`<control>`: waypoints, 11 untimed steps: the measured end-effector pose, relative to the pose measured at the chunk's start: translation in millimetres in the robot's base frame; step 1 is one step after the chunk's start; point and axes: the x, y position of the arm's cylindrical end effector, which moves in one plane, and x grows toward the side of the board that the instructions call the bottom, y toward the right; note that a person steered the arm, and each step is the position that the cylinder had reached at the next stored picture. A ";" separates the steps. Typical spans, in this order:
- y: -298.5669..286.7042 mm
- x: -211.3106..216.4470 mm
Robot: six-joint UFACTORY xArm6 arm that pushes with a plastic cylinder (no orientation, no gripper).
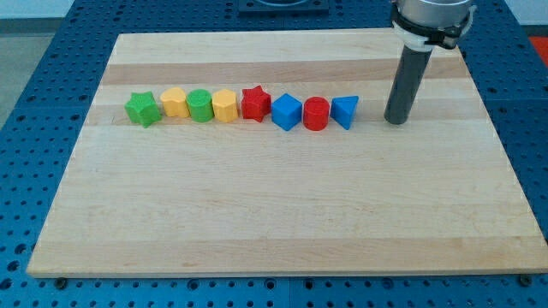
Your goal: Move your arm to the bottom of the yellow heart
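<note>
Several blocks stand in a row across the upper half of the wooden board (282, 214). From the view's left they are a green star (143, 109), a yellow heart (174, 103), a green cylinder (199, 105), a yellow pentagon-like block (224, 106), a red star (254, 103), a blue cube (287, 112), a red cylinder (316, 113) and a blue triangle (345, 111). My tip (396, 121) rests on the board at the view's right end of the row. It is a short gap to the right of the blue triangle and far to the right of the yellow heart.
The board lies on a blue perforated table (34, 103). The arm's body (431, 17) comes down from the view's top right.
</note>
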 end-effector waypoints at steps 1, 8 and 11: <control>0.0 0.0; -279.9 146.7; -321.7 14.9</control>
